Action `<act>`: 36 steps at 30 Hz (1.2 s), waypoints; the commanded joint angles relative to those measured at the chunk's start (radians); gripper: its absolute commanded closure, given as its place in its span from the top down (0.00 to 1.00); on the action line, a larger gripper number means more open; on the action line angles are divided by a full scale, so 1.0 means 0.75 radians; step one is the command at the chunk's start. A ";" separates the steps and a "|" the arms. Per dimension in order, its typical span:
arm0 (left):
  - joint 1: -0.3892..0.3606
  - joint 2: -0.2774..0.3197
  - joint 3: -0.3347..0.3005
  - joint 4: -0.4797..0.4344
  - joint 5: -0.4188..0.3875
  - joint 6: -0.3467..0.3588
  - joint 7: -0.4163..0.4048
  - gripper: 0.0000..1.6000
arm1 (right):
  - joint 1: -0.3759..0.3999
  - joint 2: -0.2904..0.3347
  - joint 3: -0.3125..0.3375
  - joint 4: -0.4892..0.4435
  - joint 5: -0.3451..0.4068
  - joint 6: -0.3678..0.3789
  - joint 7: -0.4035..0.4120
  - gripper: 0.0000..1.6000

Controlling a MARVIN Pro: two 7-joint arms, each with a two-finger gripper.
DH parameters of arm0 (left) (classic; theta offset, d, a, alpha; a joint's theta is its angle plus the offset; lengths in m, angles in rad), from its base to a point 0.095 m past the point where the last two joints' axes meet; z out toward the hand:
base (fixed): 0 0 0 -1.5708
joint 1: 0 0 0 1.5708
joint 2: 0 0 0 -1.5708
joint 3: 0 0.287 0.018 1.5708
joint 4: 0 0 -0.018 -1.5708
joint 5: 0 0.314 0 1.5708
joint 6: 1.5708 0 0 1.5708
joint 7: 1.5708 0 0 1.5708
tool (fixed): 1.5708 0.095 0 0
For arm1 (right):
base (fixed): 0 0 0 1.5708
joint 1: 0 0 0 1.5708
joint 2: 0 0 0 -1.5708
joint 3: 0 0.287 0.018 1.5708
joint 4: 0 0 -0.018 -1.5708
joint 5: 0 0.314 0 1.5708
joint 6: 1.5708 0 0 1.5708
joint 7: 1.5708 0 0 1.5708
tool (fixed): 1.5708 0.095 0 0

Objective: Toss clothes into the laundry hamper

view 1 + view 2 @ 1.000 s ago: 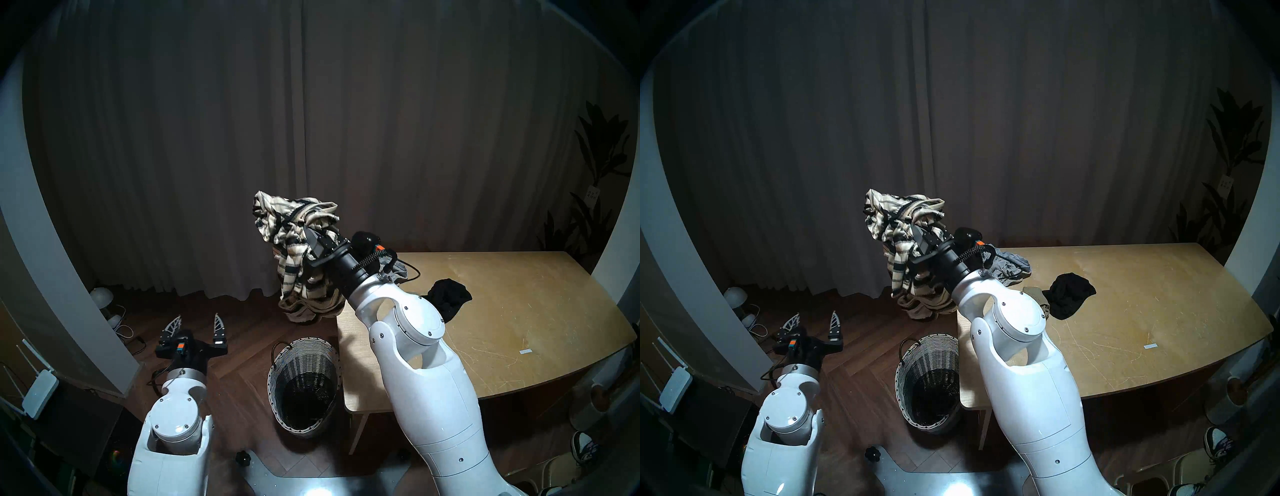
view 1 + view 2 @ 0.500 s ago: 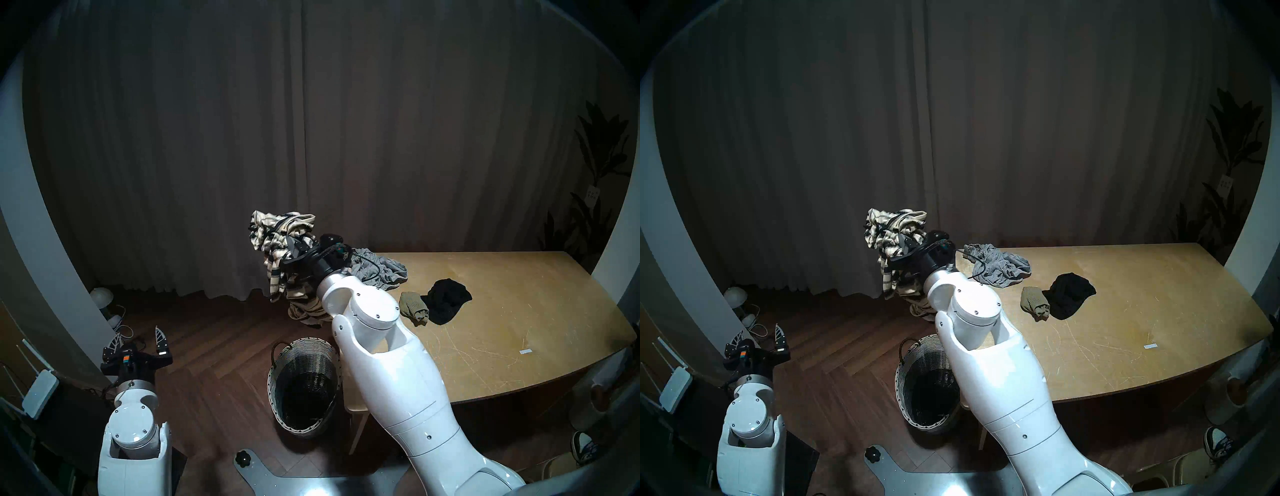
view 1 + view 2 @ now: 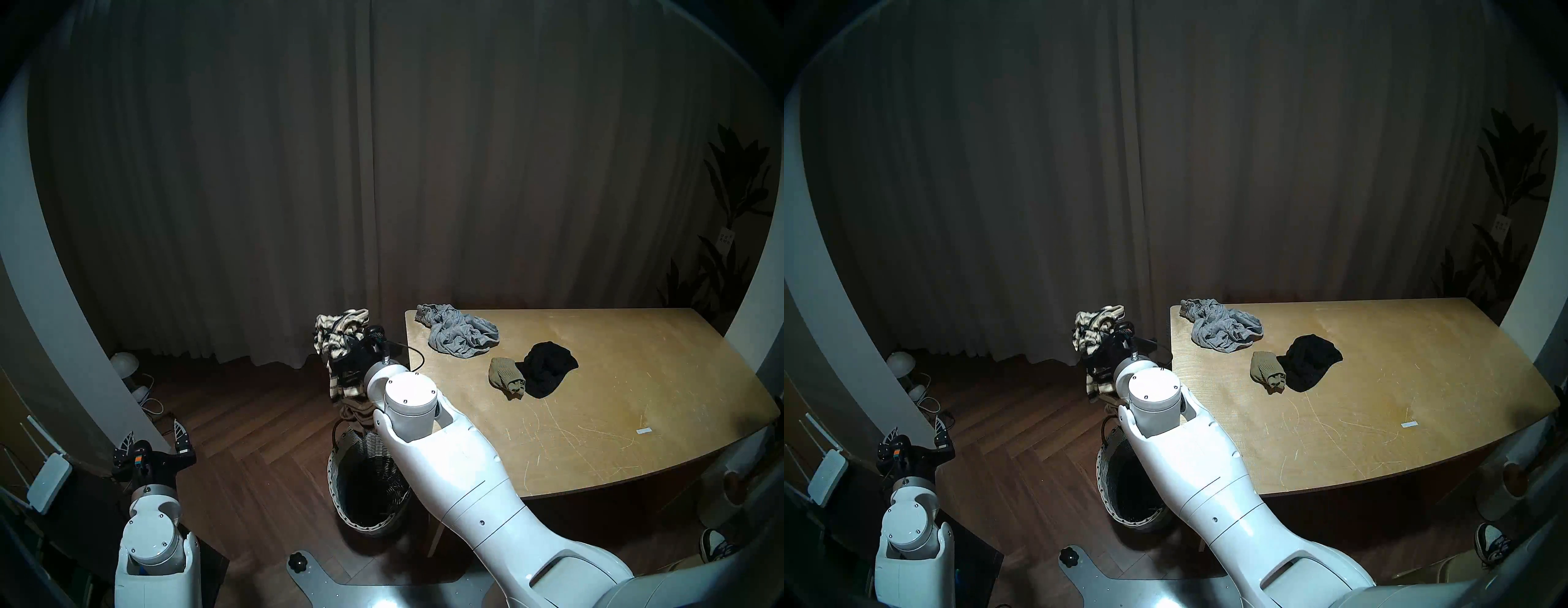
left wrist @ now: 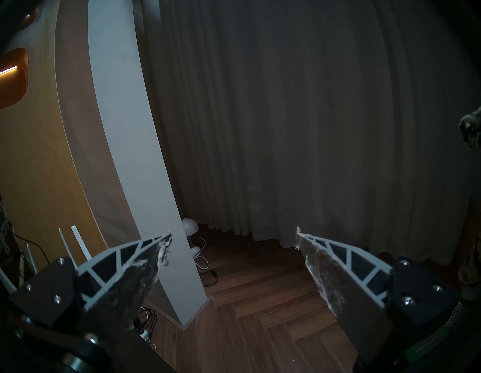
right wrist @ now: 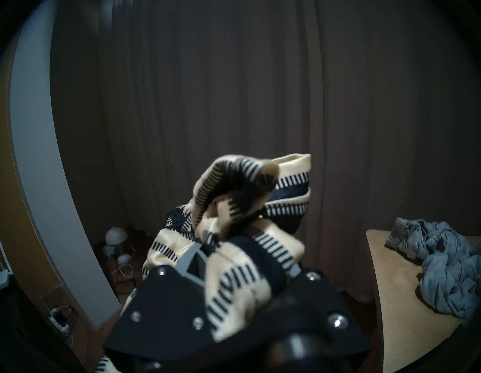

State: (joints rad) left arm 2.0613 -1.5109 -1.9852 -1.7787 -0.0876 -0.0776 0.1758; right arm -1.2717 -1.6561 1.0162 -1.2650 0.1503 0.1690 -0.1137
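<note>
My right gripper [image 3: 348, 344] is shut on the cream garment with black stripes [image 3: 339, 330], held bunched above the far side of the woven hamper [image 3: 339, 463]. The garment's lower end hangs down to about the hamper's far rim. In the right wrist view the striped cloth [image 5: 250, 198] covers the fingers. The heather grey garment [image 3: 462, 335], the black garment [image 3: 547, 373] and the olive-tan knit [image 3: 505, 375] lie on the wooden table [image 3: 594, 424]. My left gripper [image 3: 153, 433] is open and empty, low at the left, well away from the hamper.
The hamper stands on the wood floor against the table's left edge, partly behind my right forearm. A white pillar [image 3: 85, 339] and a router [image 3: 49, 479] are close to my left arm. Lamps and cables [image 3: 135, 382] lie by the curtain. Shoes [image 3: 717, 547] are at the lower right.
My right arm has swung left and down, carrying the striped garment off the table's corner to above the hamper. My left arm has drawn back to the lower left, still open.
</note>
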 commanded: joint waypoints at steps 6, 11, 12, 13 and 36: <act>-0.023 0.009 0.004 0.035 -0.034 -0.060 -0.036 1.00 | 0.125 -0.083 -0.052 0.331 -0.059 -0.207 -0.054 0.00; -0.024 0.010 0.007 0.047 -0.041 -0.068 -0.046 1.00 | 0.186 -0.114 -0.041 0.455 -0.056 -0.277 -0.064 0.00; -0.026 0.011 0.008 0.048 -0.042 -0.069 -0.048 1.00 | 0.194 -0.116 -0.041 0.468 -0.058 -0.289 -0.067 0.00; -0.028 0.013 0.009 0.049 -0.042 -0.069 -0.050 1.00 | 0.201 -0.118 -0.041 0.481 -0.058 -0.298 -0.068 0.00; -0.047 0.006 0.003 0.068 -0.040 -0.106 -0.053 1.00 | 0.125 -0.079 -0.109 0.458 -0.020 -0.481 -0.035 0.00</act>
State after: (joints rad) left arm 2.0349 -1.5039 -1.9786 -1.7155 -0.1175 -0.1347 0.1290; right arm -1.1372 -1.7344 0.9551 -0.8240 0.1074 -0.1497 -0.1443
